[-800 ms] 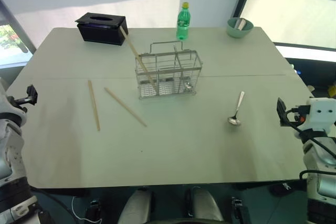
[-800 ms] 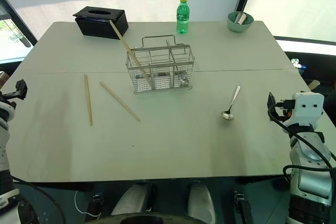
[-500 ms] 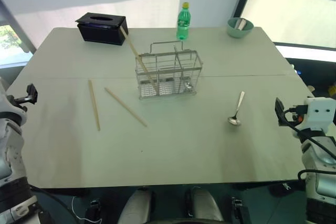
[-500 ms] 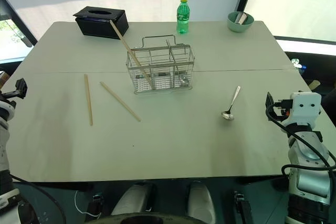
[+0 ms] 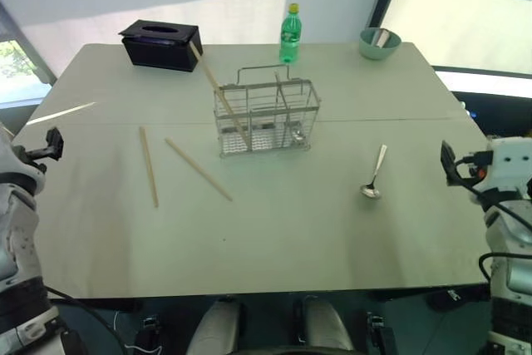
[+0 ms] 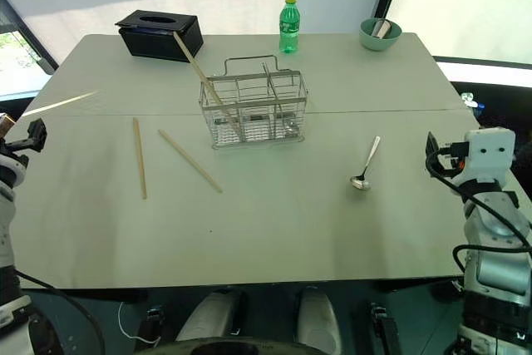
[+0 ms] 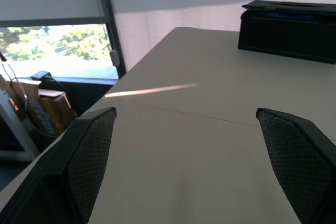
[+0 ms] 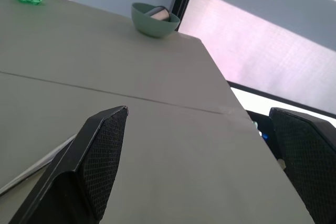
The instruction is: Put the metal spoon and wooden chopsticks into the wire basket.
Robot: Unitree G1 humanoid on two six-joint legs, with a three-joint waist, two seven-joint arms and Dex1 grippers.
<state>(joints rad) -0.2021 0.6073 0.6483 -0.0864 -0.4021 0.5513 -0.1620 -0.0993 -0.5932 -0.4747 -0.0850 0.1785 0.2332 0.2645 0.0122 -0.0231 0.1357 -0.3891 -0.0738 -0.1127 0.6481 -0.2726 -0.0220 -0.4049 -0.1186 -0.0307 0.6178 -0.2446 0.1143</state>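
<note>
Head cameras overlook the table (image 5: 274, 230); wrist cameras skim its edges.

Three wooden chopsticks: one (image 5: 149, 165) lying flat on the surface (image 5: 274, 239), a second (image 5: 199, 170) lying flat just beside it, a third (image 5: 218, 91) leaning tilted in the basket; one wire basket (image 5: 268, 119); one metal spoon (image 5: 374, 173) on the surface, with what looks like another utensil inside the basket, too small to tell; one black tissue box (image 5: 160, 44); one green bottle (image 5: 289, 34); one green bowl (image 5: 380, 43) holding one pale utensil; two grippers, the left gripper (image 7: 184, 166) and the right gripper (image 8: 210, 166), each with two black fingers spread wide apart.
</note>
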